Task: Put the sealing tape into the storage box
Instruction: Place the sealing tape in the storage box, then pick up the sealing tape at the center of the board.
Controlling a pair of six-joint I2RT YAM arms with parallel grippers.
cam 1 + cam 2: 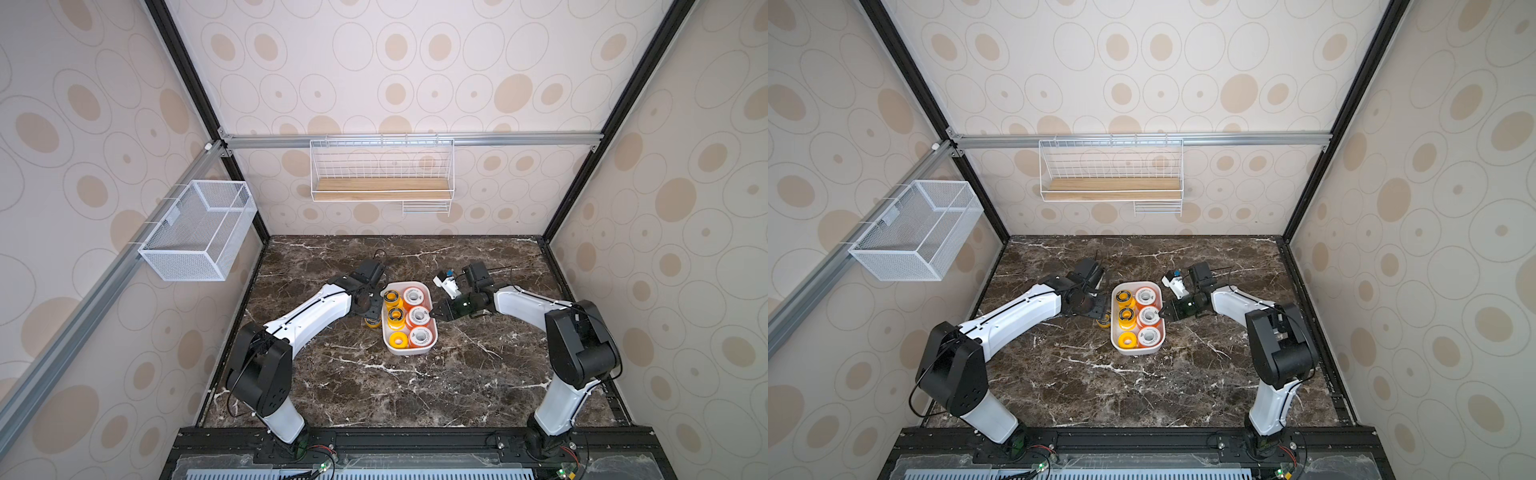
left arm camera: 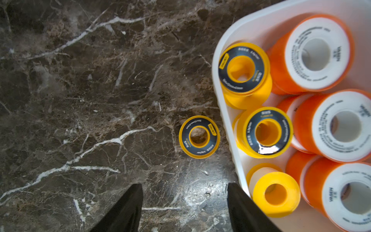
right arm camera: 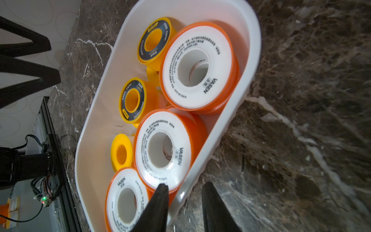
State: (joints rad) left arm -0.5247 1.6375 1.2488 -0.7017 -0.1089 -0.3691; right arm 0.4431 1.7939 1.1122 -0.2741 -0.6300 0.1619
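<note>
The left pincer (image 2: pixel 184 184) hangs spread and empty over the glossy, white-veined dark marble bench (image 2: pixel 80 104), where one thin yellow, black-ringed spool (image 2: pixel 199 137) lies flat, hole up, just beside the storage box (image 2: pixel 217 88). The right pincer (image 3: pixel 184 183) straddles that smooth white plastic wall; whether it clamps I cannot tell. The other sealing tape (image 3: pixel 195 68) stands hole-up in two rows inside the round-cornered box, whose long axis runs roughly away from the robot.

Loose yellow spool (image 1: pixel 372 323) half under L arm (image 1: pixel 316 316); storage box (image 2: pixel 219 96) partly off-frame in wrist views.
</note>
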